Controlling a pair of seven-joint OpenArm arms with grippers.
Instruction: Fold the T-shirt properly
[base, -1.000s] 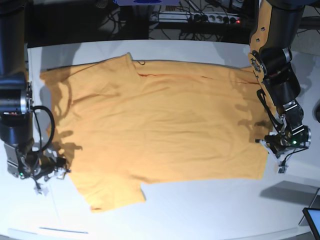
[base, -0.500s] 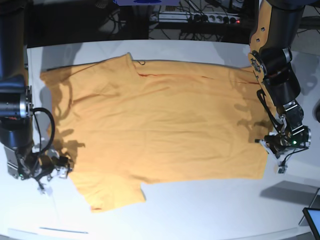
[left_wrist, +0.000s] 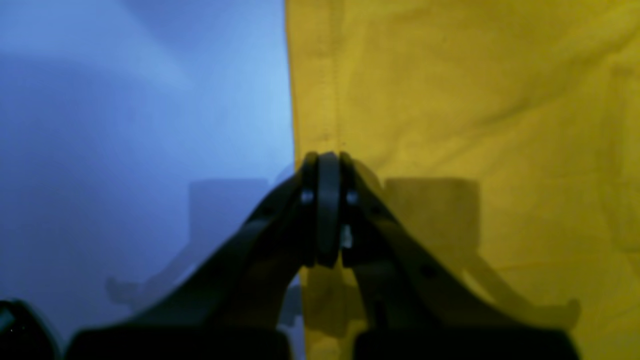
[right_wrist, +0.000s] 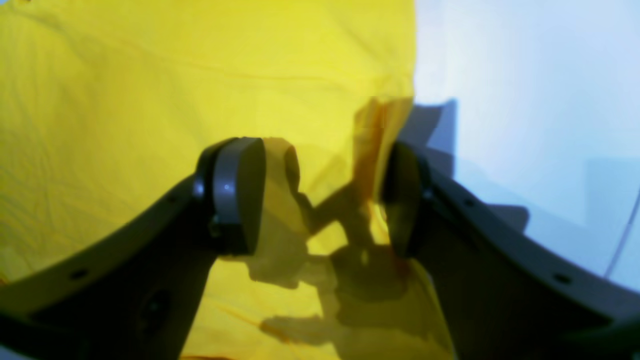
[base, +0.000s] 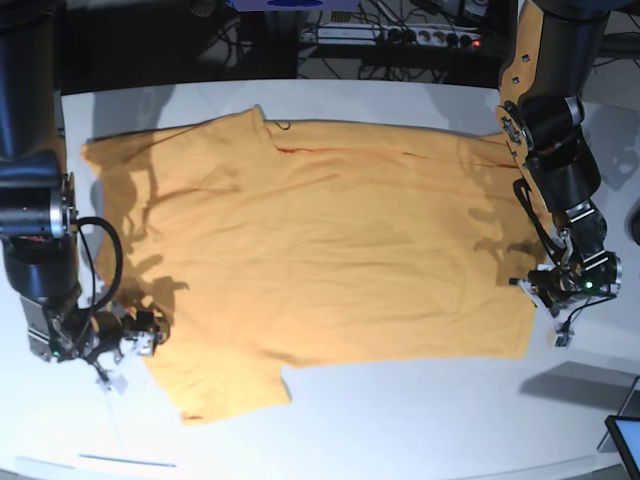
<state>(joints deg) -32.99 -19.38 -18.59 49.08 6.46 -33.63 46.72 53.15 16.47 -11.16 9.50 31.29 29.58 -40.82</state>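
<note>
The orange-yellow T-shirt (base: 320, 235) lies spread flat on the white table (base: 420, 420), collar toward the left. My left gripper (base: 541, 287) is at its right hem. In the left wrist view that gripper (left_wrist: 327, 161) is shut, its tips meeting right on the stitched hem edge (left_wrist: 312, 90); whether fabric is pinched I cannot tell. My right gripper (base: 152, 335) is at the lower left sleeve. Seen from the right wrist, this gripper (right_wrist: 325, 200) is open, one finger (right_wrist: 235, 192) over the cloth and the other beside a raised fold of the T-shirt (right_wrist: 150, 100) edge.
A power strip (base: 430, 38) and cables lie beyond the table's back edge. A dark screen corner (base: 625, 440) shows at the bottom right. Bare white table borders the shirt in front and on both sides.
The right arm has slid rightward and its open gripper now reaches the sleeve edge. The left arm and the shirt have not moved.
</note>
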